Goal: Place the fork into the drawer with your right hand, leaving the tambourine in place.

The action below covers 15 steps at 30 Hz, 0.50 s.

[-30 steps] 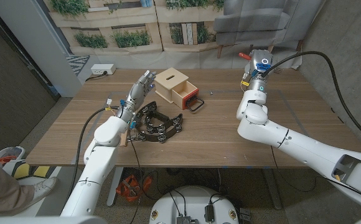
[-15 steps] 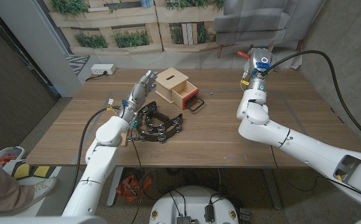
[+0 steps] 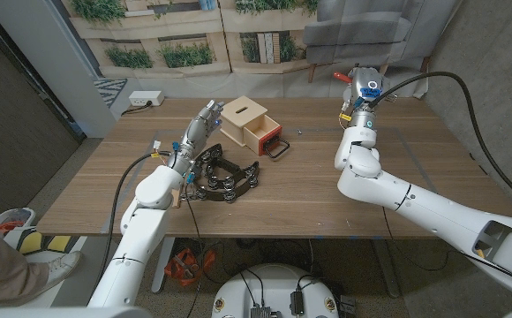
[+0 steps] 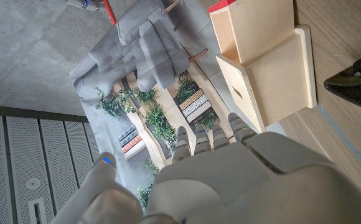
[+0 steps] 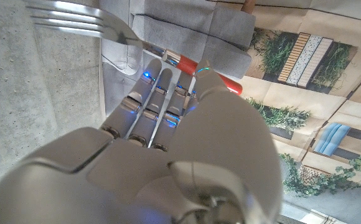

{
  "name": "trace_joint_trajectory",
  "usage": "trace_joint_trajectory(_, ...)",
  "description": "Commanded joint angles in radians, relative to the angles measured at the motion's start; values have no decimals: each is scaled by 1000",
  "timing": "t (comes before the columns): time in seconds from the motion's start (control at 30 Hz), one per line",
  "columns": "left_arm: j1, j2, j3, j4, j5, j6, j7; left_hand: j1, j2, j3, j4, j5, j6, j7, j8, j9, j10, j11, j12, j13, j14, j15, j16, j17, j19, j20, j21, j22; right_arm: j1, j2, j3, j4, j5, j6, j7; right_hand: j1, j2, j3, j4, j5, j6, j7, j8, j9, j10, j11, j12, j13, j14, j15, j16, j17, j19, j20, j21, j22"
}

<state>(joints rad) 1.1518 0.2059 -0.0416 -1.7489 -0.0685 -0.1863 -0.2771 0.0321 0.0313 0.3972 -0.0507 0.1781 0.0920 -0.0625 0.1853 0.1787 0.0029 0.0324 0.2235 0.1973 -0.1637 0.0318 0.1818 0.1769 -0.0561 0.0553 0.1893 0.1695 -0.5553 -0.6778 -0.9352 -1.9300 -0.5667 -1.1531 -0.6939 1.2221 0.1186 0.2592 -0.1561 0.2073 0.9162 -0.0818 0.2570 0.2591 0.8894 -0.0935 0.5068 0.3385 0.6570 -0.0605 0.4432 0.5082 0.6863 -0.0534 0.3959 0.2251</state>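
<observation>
Right robot hand (image 3: 359, 88) clamped on fork (image 5: 81, 25) | carry it to open drawer (image 3: 260, 133) | clear tambourine (image 3: 225, 177)

In the head view the right hand (image 3: 359, 81) is mostly hidden behind its own wrist at the table's far right edge, so its grip cannot be read there; of the fork (image 3: 342, 79) just a red stub shows; in the right wrist view the fork's (image 5: 93, 28) tines are blurred and its handle runs behind the fingers (image 5: 159, 87); the drawer's (image 3: 261, 134) inside is too small to read; the tambourine (image 3: 225, 176) is partly covered by the left arm; in the left wrist view the left hand (image 4: 218, 168) is cut off by the picture's edge.
</observation>
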Motion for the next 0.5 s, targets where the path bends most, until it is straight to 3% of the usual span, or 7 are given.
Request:
trace_joint_trajectory(0.03, 14, -3, -3, -14, 1, -9, 5, 1, 7, -3, 2, 2, 9, -2, 3, 2, 6, 0, 4, 2, -3, 1, 3, 3, 0, 1, 3, 5, -2, -3, -8, -14, -14, 15, 7, 31, 32, -6, 0, 5, 11, 0, 4, 5, 53, -52, 9, 8, 12, -175, 6, 8, -5, 2, 6, 2)
trace_joint_trajectory(0.5, 10, -4, 1, -15, 2, -16, 2, 1, 8, -4, 2, 3, 10, 0, 3, 2, 6, 2, 4, 2, -2, 0, 3, 3, 0, 1, 3, 5, 4, -11, -26, -23, -31, 33, 29, 35, 33, -10, 0, 6, 12, -2, 3, 6, 55, -52, 12, 13, 14, -174, 6, 13, -6, 3, 13, 2)
